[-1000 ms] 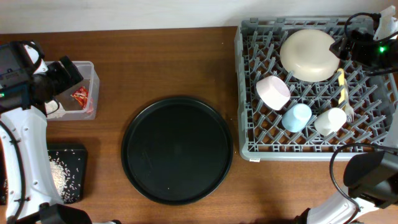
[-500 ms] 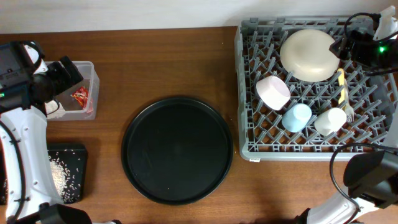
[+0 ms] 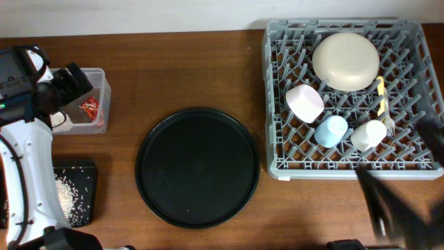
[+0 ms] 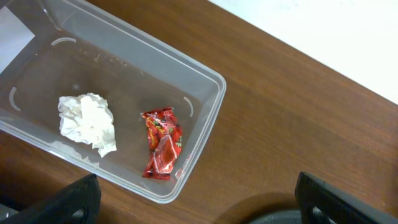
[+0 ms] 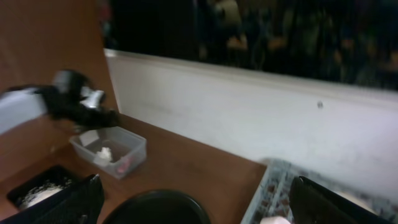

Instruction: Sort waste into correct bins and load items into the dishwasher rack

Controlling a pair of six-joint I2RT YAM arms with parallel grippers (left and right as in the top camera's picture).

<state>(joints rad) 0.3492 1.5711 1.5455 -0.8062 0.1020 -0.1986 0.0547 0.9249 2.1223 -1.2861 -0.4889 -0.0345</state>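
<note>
The right arm has left the far corner of the rack, where it hung beside the cream bowl half a second ago. It now shows only as a dark smear at the near right edge of the desk. Its wrist camera looks out across the desk towards the wall. The right end effector is spread wide with nothing between its fingers.

Nearest on the left, the black tray holds the rice. The round tray in the middle carries nothing. Farther back, the tub holds the tissue and the wrapper, lying side by side and apart. The left end effector hovers above the tub, also wide and empty; nothing on this side has shifted.

In the rack, the blue cup and white cup sit in the near rows. The pink bowl is just behind them, and the fork lies along the right side. The cream bowl sits farthest back. I cannot make out a spoon.

Judging from this, the right arm's pull-back with open fingers marks the end of loading. The waste is binned and the dishes are racked, so the task looks nearly or wholly done, with only the spoon unaccounted for.
</note>
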